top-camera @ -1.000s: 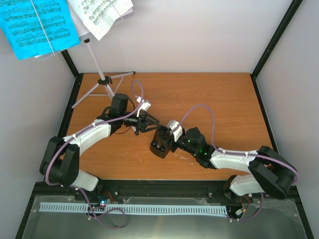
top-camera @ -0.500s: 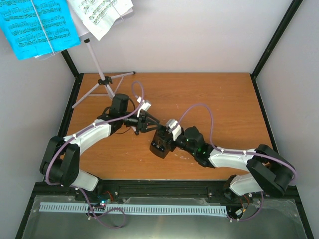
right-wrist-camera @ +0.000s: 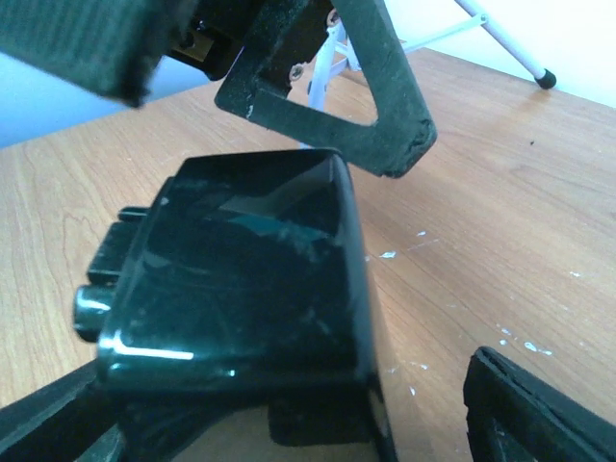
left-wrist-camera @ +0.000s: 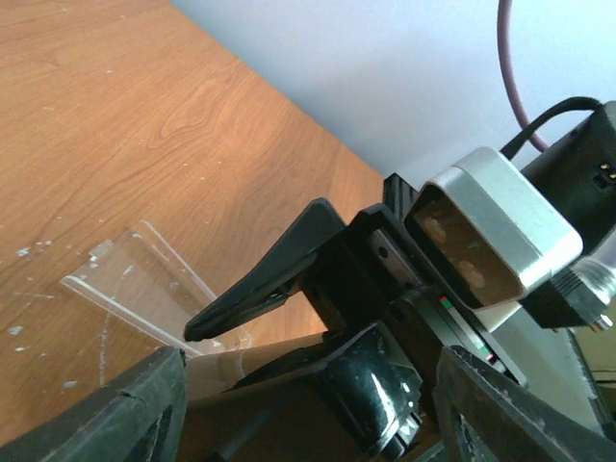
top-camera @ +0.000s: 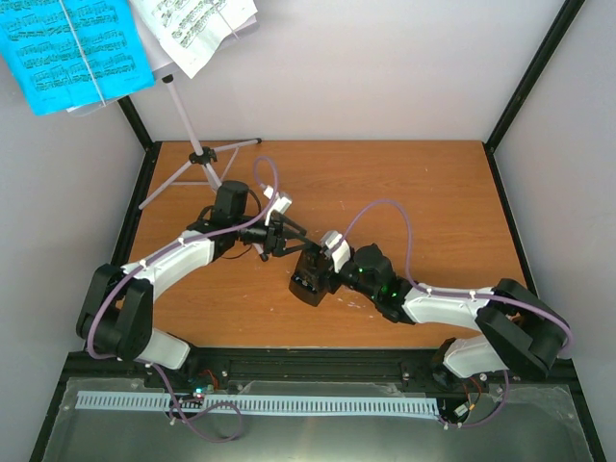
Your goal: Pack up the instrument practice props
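Right wrist, and we see the metronome (right-wrist-camera: 241, 279), glossy black, smooth, wedge-shaped, between the spread fingers of the right gripper (right-wrist-camera: 289, 414), left gripper (top-camera: 287, 237) open beyond.

One metronome (top-camera: 310, 279), one stand (top-camera: 197, 154), two arms (top-camera: 183, 255) (top-camera: 438, 303)

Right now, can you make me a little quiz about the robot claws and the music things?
1. True or false: the music stand stands upright at the far left corner of the table.
2. Pick one: the sheet music nearest the left wall is A) red, B) blue, C) green.
3. Fill in the gap: the right claw sits around the black metronome with its fingers ____, not squeezing it.

Key: 1 true. 2 B. 3 open.
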`<state>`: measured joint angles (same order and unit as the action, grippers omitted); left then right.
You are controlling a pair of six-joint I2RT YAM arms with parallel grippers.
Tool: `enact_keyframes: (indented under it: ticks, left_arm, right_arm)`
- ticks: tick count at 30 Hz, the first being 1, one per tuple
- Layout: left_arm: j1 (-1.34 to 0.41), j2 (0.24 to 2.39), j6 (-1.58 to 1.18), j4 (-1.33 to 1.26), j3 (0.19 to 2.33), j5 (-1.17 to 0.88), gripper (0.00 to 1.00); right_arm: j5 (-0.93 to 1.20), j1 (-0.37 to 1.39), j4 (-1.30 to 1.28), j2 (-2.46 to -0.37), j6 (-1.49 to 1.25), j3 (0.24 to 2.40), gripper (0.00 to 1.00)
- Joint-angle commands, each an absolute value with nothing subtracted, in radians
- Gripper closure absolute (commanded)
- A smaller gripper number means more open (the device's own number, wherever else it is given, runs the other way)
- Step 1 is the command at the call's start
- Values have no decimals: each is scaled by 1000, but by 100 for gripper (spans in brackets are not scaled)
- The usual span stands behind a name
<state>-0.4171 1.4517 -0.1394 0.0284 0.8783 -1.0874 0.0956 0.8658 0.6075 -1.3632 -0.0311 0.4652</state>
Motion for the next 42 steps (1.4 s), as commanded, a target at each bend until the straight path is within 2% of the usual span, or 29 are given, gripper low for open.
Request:
enact_keyframes:
  ticks: [1,4,5,8,13,19,29,35,42]
  left_arm:
    - [-425,1391,-102,42,917,-1001,23]
    - [-424,1330,-103,12,895,-935,11]
    - [-423,1306,-107,-4,883,-913,9]
    - [-423,1235,-101,-39,847,-841,6]
    - [-436,1146,-145,-107,767,-774,9]
    - [-576,1119,-165,-68,685,-531,12]
    - [-653,1110,-165,-137,585,-479,11]
    - [-661,1165,-124,-169,586,-506,24]
    - [-661,1201,-103,-179,600,-505,35]
  right_arm:
    - [93,871,589,-1312,-21,470,10]
    - [102,871,543,-1246,-21,468,4]
    - [105,871,525,-1218,-21,466,0]
    - [95,870,448,-1119,-27,469,0]
    - [-19,821,280,-940,-129,481,0]
    - [-27,643,110,-837,-296,472,0]
    - [-44,600,104,-759,-373,417,0]
    - [-57,600,105,-728,-397,393,0]
    - [-70,599,102,-710,-403,384,0]
